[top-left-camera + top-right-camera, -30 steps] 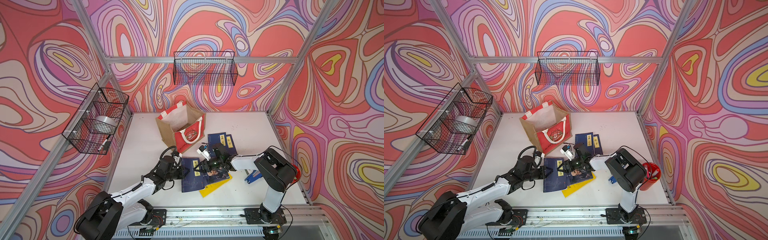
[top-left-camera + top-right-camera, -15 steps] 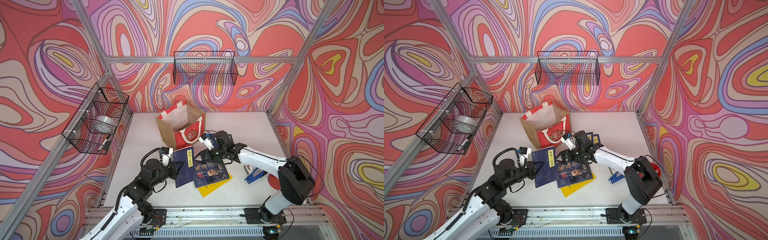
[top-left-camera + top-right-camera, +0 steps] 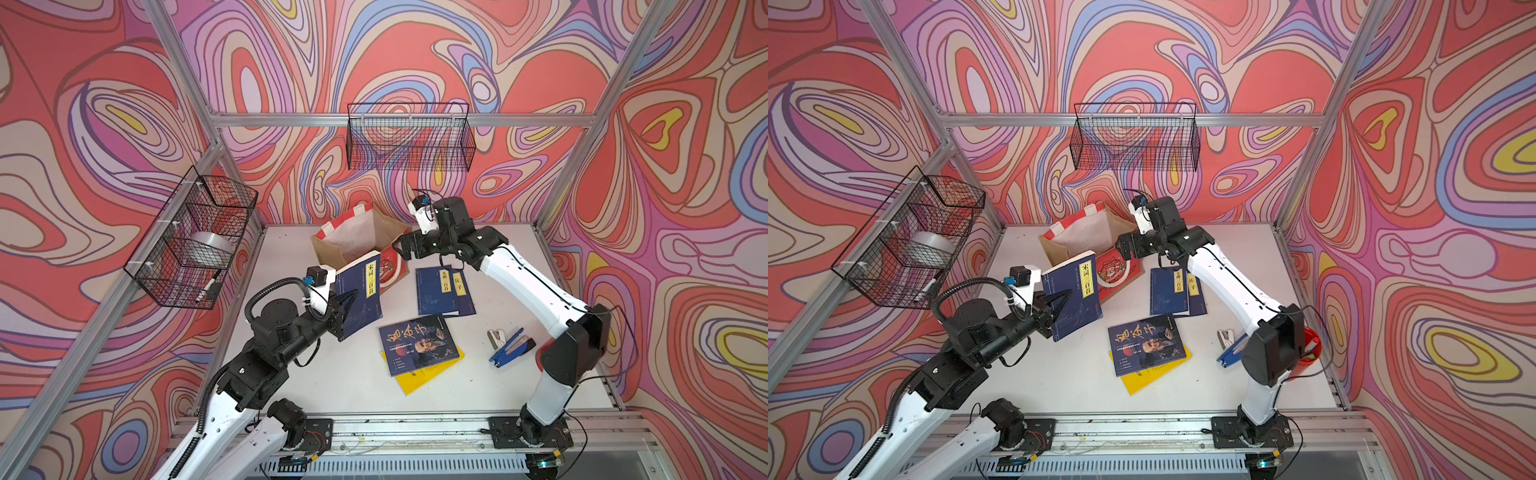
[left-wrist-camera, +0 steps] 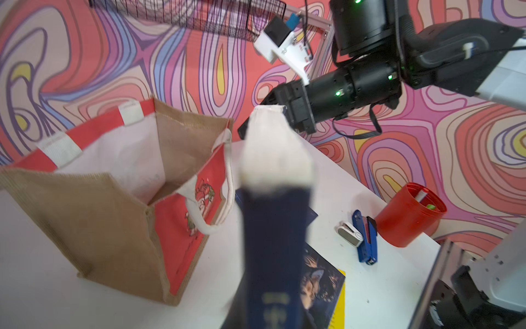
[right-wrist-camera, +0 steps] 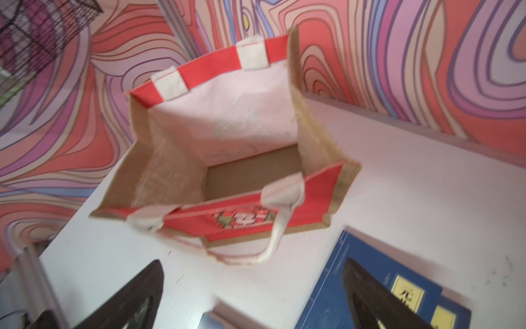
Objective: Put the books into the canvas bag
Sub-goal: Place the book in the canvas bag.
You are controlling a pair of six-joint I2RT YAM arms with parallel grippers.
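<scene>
Navy book (image 3: 360, 296) now lifted bagward

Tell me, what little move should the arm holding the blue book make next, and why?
Probably carry it a bit farther over the canvas bag and tip it in. The left gripper is shut on the navy book, lifted off the table just in front of the bag's open mouth, and the right gripper hangs open at the bag's side.

Five books: one navy (image 3: 360, 296) pinched upright in my left fingers (image 3: 347, 300), two navy (image 3: 441, 291) overlapped, one portrait cover (image 3: 419, 344) atop one yellow (image 3: 424, 376). One canvas bag (image 3: 357, 237). Two wire baskets (image 3: 409, 137). One stapler (image 3: 512, 347). One red cup (image 3: 1310, 345).
</scene>
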